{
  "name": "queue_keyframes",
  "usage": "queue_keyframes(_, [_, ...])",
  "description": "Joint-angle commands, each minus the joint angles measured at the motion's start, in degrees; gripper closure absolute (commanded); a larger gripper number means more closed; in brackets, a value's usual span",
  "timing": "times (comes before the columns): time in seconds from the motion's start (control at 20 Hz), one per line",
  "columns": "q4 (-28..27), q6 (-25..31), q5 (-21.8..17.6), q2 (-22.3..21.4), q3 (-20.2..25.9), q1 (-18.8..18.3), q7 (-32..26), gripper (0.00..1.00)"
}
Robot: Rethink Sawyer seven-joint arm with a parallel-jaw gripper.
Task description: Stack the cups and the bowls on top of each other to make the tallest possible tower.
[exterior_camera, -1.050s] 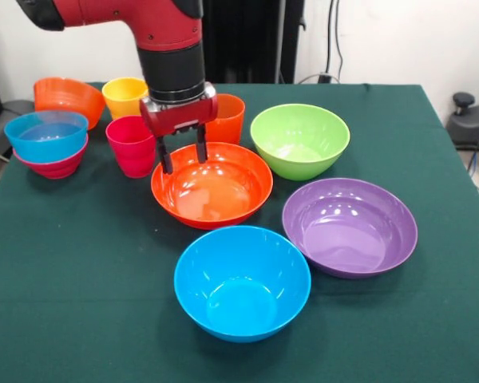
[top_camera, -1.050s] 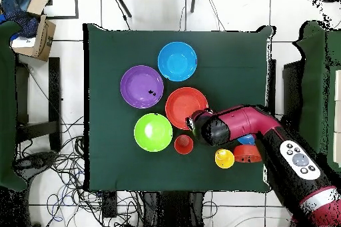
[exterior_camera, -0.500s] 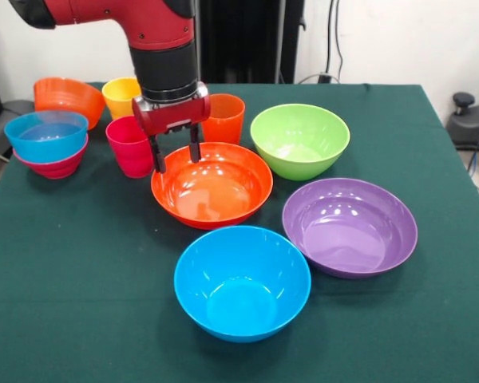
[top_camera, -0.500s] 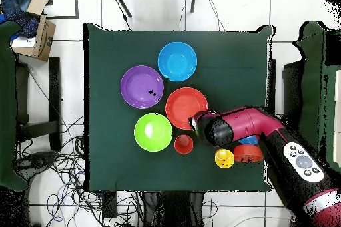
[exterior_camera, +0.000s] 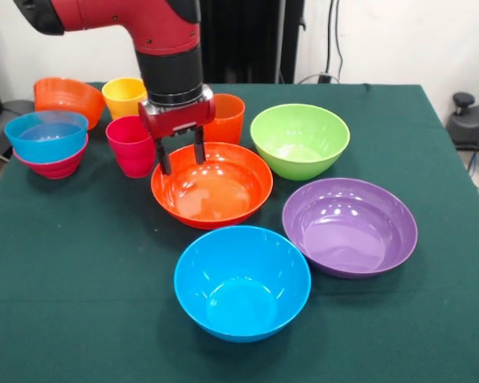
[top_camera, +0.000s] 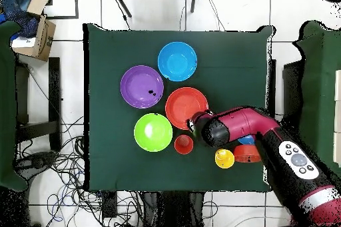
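Note:
My gripper (exterior_camera: 182, 163) hangs open over the far left rim of the large orange bowl (exterior_camera: 215, 191), both fingertips inside the rim, nothing between them. Close behind stand the red-pink cup (exterior_camera: 130, 145), the yellow cup (exterior_camera: 124, 96) and the orange cup (exterior_camera: 227, 118). The lime green bowl (exterior_camera: 299, 140), purple bowl (exterior_camera: 350, 226) and blue bowl (exterior_camera: 242, 281) sit apart around the orange one. At the left, a small translucent blue bowl (exterior_camera: 46, 134) is nested in a magenta bowl (exterior_camera: 54, 167); a translucent orange bowl (exterior_camera: 68, 97) stands behind. From overhead the arm (top_camera: 230, 123) covers the gripper.
All of it rests on a dark green tablecloth (exterior_camera: 80, 271). In the overhead view the orange bowl (top_camera: 183, 104) lies among the blue (top_camera: 177, 61), purple (top_camera: 142, 86) and green (top_camera: 153, 132) bowls. A cardboard box (top_camera: 36, 34) and cables lie off the table.
The gripper swung a little to the left half a second ago and has come back right over the orange bowl's rim. It stays open. No bowl or cup has moved.

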Motion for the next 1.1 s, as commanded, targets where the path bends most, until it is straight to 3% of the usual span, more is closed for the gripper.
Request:
queue_keyframes(0.05, [0.12, 5.83, 1.07, -0.85, 0.59, 5.95, -8.43, 0.00])
queue_keyframes(0.45, [3.90, 4.46, 7.08, -6.72, -0.35, 13.65, 2.06, 0.00])
queue_keyframes(0.8, [4.33, 4.71, 11.94, -9.13, -1.80, 17.55, 3.13, 0.00])
queue_keyframes(1.1, [3.95, 3.04, 11.61, -8.45, -5.09, 21.52, 4.65, 0.00])
